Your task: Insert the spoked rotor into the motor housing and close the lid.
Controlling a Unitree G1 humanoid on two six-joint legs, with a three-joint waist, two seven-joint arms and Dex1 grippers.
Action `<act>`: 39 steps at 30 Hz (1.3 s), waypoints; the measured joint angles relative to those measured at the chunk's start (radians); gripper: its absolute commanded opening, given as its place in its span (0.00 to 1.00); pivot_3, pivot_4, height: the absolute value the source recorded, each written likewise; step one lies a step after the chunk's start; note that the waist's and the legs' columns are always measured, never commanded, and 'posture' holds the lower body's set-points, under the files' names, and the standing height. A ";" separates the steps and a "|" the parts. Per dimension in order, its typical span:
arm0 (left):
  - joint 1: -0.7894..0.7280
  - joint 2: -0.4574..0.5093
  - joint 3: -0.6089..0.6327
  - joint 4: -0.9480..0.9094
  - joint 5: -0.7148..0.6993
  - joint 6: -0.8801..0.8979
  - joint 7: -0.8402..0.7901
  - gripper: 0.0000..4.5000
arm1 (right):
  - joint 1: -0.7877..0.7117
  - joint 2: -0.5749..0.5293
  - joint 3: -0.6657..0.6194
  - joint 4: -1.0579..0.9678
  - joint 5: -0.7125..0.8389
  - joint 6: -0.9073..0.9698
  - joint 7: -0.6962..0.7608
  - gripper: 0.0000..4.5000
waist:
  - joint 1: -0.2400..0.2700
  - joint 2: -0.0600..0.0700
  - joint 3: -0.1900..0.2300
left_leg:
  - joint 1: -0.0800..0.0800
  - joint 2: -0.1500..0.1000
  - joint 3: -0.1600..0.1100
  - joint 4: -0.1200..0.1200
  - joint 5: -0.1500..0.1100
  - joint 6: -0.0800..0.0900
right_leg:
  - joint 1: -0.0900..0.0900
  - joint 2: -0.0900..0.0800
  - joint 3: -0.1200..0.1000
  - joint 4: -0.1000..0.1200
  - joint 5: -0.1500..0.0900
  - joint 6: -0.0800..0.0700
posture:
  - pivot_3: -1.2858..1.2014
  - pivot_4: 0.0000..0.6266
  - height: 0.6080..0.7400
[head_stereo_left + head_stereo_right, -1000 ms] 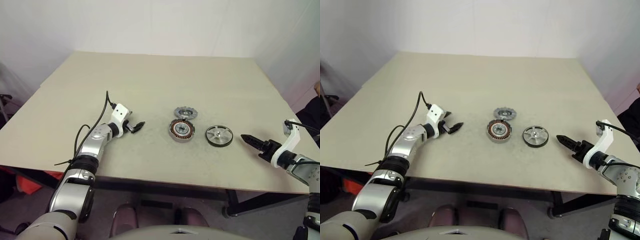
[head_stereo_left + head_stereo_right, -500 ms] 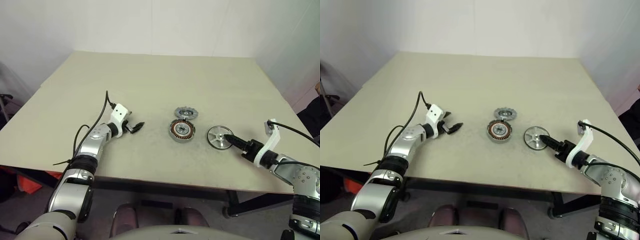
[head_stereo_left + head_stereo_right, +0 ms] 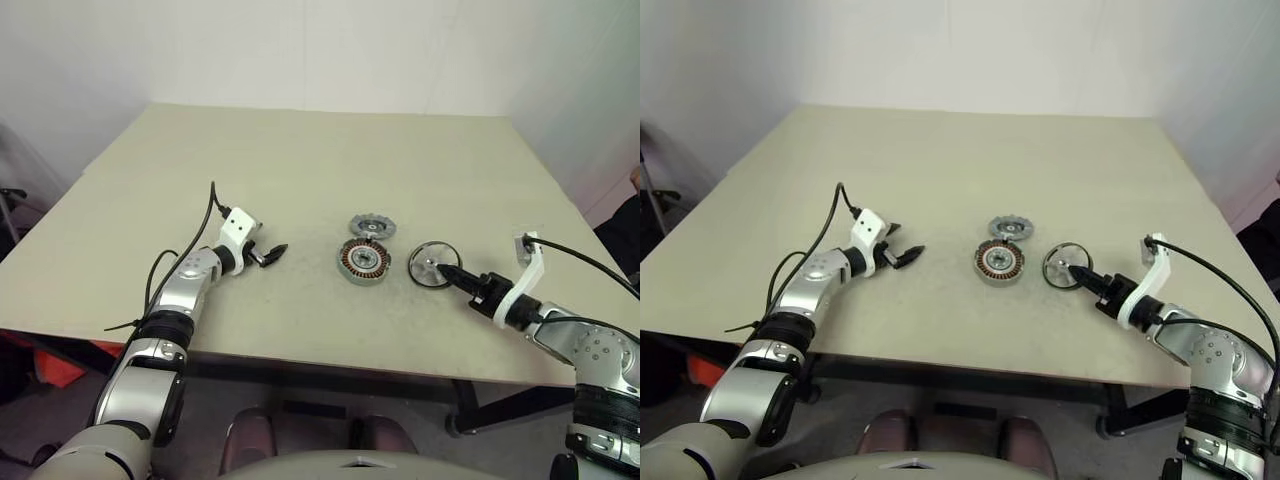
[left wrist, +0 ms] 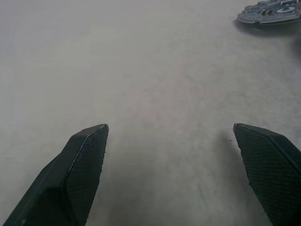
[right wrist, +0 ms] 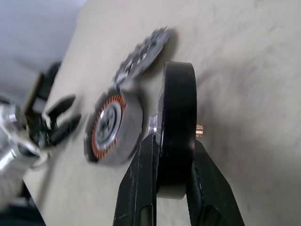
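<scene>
Your right arm reaches in from the table's right edge, forearm low and angled toward the centre, with the right gripper point(image 3: 447, 272) pointing forward and to the left, slightly downward. Its two fingers point(image 5: 141, 188) are pinched on the black rim of the spoked rotor point(image 3: 432, 265), one on each face. The rotor is held just off the table point(image 3: 300, 170), only somewhat tilted, its silver spoked face turned up in the head views; it sits just to the right of the motor housing point(image 3: 363, 261), close beside it but apart. The right wrist view gives you the rotor edge-on, a broad black band with a small copper-coloured pin tip poking from one face and a silver hub stub on the other, detail the head views cannot resolve. That same view shows the housing's copper coil ring beyond the rotor and the lid point(image 3: 372, 225) past it, plus your other gripper in the distance. The housing lies flat, open side up; the lid lies flat just behind it, nearly touching. Your left arm stretches forward over the table's left half, elbow bent, the left gripper point(image 3: 271, 252) pointing right toward the housing and well short of it. Its fingers point(image 4: 80, 174) are spread wide and hold nothing; between them the left wrist view shows bare tabletop, with the lid at the far edge.
</scene>
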 measured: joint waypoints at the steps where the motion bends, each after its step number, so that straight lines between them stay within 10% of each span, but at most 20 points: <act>1: 0.000 0.000 -0.002 0.000 0.001 0.000 0.000 1.00 | -0.020 0.012 -0.028 0.013 0.030 0.021 -0.029 0.19 | 0.000 0.000 0.000 | 0.000 0.000 0.000 0.000 0.000 0.000 | -0.001 0.000 0.000 0.000 0.000 0.000 | 0.52 0.00 1.00; 9: 0.000 0.000 -0.006 0.000 0.010 -0.006 0.001 1.00 | -0.169 0.101 -0.200 0.046 0.304 0.167 -0.293 0.19 | 0.003 0.001 -0.001 | -0.001 0.000 0.000 -0.003 0.001 -0.001 | -0.002 0.000 -0.004 0.000 0.000 -0.008 | 0.52 0.00 1.00; 21: 0.002 0.003 -0.007 0.000 0.017 -0.011 0.002 1.00 | -0.104 0.121 -0.091 -0.070 0.362 0.117 -0.403 0.19 | 0.007 0.002 -0.001 | -0.001 0.000 0.000 -0.005 0.001 -0.001 | -0.002 0.000 -0.006 0.000 -0.003 -0.008 | 0.52 0.00 1.00; 39: 0.002 0.005 -0.008 0.000 0.028 -0.022 0.002 1.00 | -0.021 -0.185 0.457 -0.137 -0.505 -0.597 -0.098 0.19 | 0.003 0.002 0.000 | -0.003 0.000 0.000 -0.004 0.001 0.000 | -0.002 0.000 -0.006 0.000 -0.004 -0.006 | 0.52 0.00 1.00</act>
